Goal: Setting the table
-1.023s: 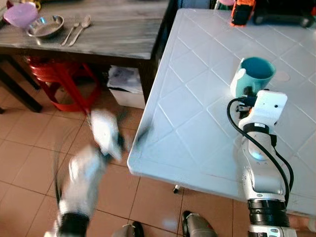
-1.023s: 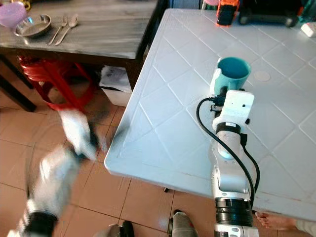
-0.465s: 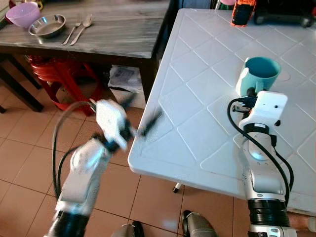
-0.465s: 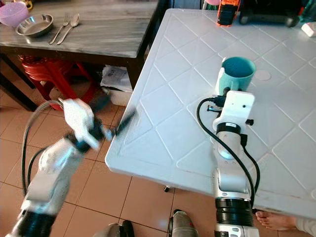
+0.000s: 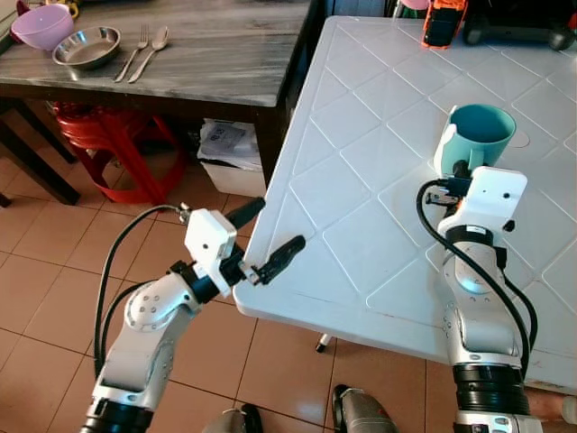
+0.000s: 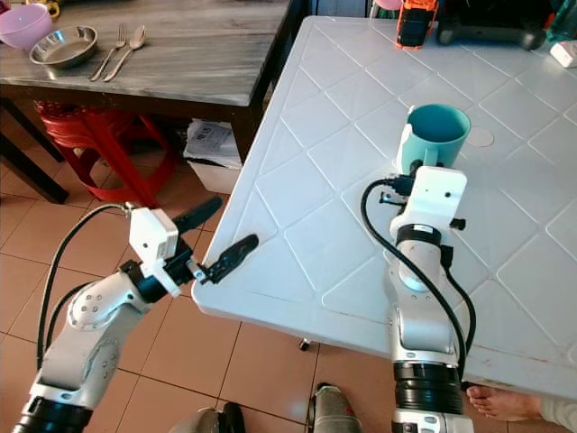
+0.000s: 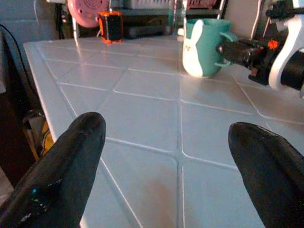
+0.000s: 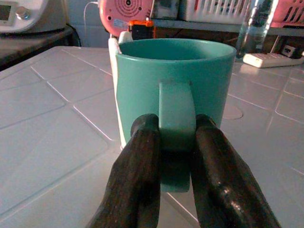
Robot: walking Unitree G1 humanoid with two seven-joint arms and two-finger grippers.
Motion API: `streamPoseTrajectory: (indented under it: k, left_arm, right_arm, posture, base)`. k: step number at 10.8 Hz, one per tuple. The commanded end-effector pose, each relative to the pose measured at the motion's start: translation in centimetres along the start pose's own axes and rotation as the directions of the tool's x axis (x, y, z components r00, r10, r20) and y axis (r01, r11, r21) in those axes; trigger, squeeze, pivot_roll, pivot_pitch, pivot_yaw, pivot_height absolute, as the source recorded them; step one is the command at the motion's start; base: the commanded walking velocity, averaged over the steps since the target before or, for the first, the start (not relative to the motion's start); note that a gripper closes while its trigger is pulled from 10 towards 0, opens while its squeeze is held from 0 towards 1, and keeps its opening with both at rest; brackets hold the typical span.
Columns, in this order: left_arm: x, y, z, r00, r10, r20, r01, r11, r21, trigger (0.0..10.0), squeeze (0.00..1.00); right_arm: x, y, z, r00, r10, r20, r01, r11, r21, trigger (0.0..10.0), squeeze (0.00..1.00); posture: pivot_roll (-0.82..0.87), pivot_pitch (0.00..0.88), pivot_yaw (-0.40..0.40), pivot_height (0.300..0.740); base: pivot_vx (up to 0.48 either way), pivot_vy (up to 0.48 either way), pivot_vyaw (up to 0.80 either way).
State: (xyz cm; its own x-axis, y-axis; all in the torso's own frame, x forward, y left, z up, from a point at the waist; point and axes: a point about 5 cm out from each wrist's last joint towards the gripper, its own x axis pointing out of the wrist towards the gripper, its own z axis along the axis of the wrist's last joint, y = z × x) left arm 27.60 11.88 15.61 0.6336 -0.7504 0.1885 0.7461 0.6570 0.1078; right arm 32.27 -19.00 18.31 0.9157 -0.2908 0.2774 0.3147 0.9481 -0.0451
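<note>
A teal mug (image 5: 478,133) with a white rabbit figure stands upright on the white plastic table (image 5: 361,180), towards its right side. My right gripper (image 8: 176,126) is shut on the mug's handle, one black finger on each side, and the mug (image 8: 175,71) rests on the tabletop. My left gripper (image 5: 281,223) is open at the table's near left edge, with nothing between its fingers. In the left wrist view its fingers (image 7: 76,156) point across the tabletop towards the mug (image 7: 204,45).
A dark wooden table (image 5: 207,54) at the far left holds a purple bowl (image 5: 42,25), a steel bowl (image 5: 86,47), a fork (image 5: 132,51) and a spoon (image 5: 149,50). Red stools (image 5: 108,135) and a white bin (image 5: 225,153) sit below. An orange device (image 5: 444,23) stands at the white table's far edge.
My left arm has shifted a little to the right at the table's near left edge and is sharp now. The right gripper stays on the mug's handle.
</note>
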Motion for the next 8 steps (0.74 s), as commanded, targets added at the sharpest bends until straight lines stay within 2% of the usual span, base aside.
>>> streamPoseTrajectory:
  k: [1,3,4,5,6,7,8]
  left_arm:
    - [-0.3,-0.2,0.0,1.0,-0.017,-0.011,0.017,1.0,0.003,10.0,0.0]
    - [-0.3,-0.5,0.0,1.0,-0.02,-0.006,0.02,1.0,0.0,10.0,0.0]
    - [-0.3,-0.5,-0.1,1.0,-0.019,-0.007,0.019,1.0,0.0,10.0,0.0]
    - [-0.4,-0.4,-0.1,1.0,-0.006,-0.004,0.006,1.0,-0.001,10.0,0.0]
    - [-0.4,-0.2,-0.1,1.0,0.011,-0.005,-0.011,1.0,0.002,10.0,0.0]
    - [-0.4,0.6,-0.3,0.996,0.094,-0.008,-0.094,0.996,0.004,10.0,0.0]
    - [-0.3,1.9,-0.5,0.977,0.214,-0.016,-0.214,0.976,0.031,10.0,0.0]
  right_arm:
    - [-0.4,0.0,-0.1,1.0,-0.006,-0.004,0.006,1.0,0.003,0.0,0.0]
    - [-0.8,0.1,-0.1,1.0,0.001,-0.008,-0.001,1.0,0.016,0.0,0.0]
    - [-1.3,0.5,0.0,0.999,0.038,-0.001,-0.038,0.998,0.046,0.0,0.0]
    - [-1.9,1.2,0.6,0.992,0.121,0.022,-0.123,0.986,0.111,0.0,0.0]
    - [-2.3,1.5,1.0,0.988,0.151,0.039,-0.155,0.981,0.12,0.0,0.0]
    - [-2.8,1.6,1.8,0.98,0.19,0.064,-0.197,0.973,0.124,0.6,0.0]
    - [-3.5,1.8,2.4,0.971,0.223,0.085,-0.231,0.969,0.092,4.2,0.0]
  posture:
    - [-0.15,0.202,0.055,0.74]
    - [-0.15,0.2,0.054,0.74]
    - [-0.15,0.198,0.054,0.74]
    - [-0.15,0.196,0.053,0.74]
    - [-0.15,0.196,0.053,0.74]
    - [-0.16,0.196,0.048,0.74]
    - [-0.16,0.196,0.048,0.74]
  base:
    - [0.0,0.0,0.0]
    - [0.0,0.0,0.0]
    - [0.0,0.0,0.0]
    - [0.0,0.0,0.0]
    - [0.0,0.0,0.0]
    - [0.0,0.0,0.0]
    - [0.0,0.0,0.0]
